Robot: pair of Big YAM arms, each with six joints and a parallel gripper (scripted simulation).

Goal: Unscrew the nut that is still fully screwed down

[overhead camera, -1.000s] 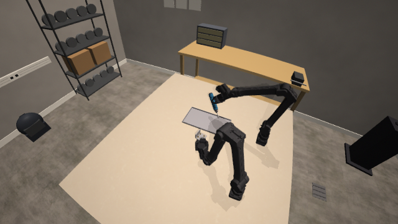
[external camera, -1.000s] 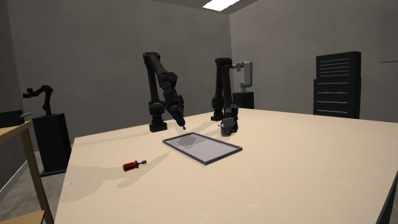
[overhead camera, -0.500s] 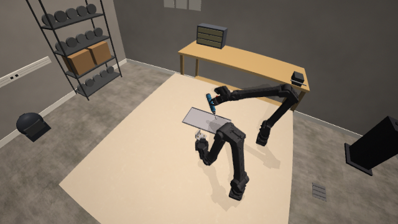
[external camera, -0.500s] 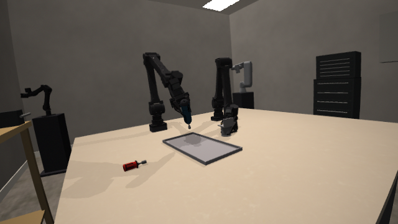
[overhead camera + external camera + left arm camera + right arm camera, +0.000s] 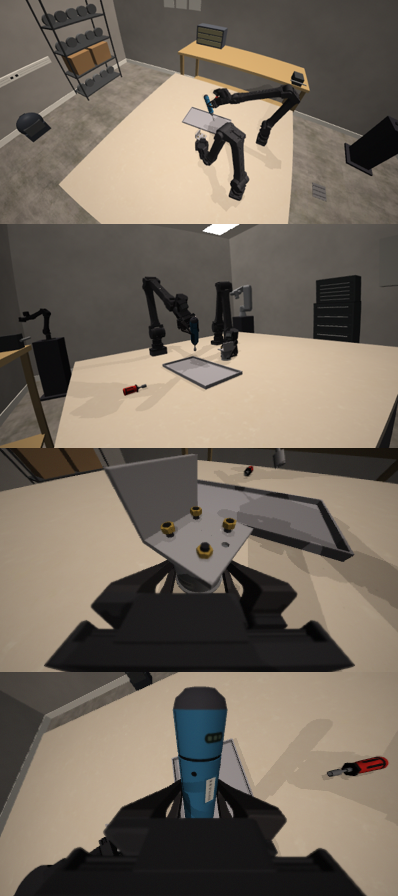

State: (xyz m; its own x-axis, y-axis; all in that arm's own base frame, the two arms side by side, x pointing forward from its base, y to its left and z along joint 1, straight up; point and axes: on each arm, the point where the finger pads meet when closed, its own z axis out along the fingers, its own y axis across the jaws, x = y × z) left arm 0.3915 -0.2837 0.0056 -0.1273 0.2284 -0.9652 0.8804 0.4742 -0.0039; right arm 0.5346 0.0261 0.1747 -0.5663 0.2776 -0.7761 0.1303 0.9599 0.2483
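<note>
The joint module (image 5: pixel 200 584) (image 5: pixel 226 357) stands upright on the table, the grey L-shaped bracket (image 5: pixel 199 135) (image 5: pixel 228 347) (image 5: pixel 155 498) on top. My left gripper (image 5: pixel 199 560) is shut on the module below the bracket. Three brass nuts, left (image 5: pixel 168 528), back (image 5: pixel 196 511) and right (image 5: pixel 229 524), sit raised with stud showing beneath. The front nut (image 5: pixel 204 553) sits flat on the bracket, its dark stud end poking through. My right gripper (image 5: pixel 211 105) (image 5: pixel 199 783) is shut on the blue nut driver (image 5: pixel 208 101) (image 5: pixel 194 333) (image 5: pixel 200 732), nearly upright, socket down, in the air near the tray, away from the nuts.
The shallow grey tray (image 5: pixel 187 115) (image 5: pixel 205 374) (image 5: pixel 300 523) lies beside the module. A red-handled screwdriver-like tool (image 5: pixel 130 389) (image 5: pixel 248 471) (image 5: pixel 370 765) lies beyond the tray. The left arm's raised elbow (image 5: pixel 231 131) stands near the tray.
</note>
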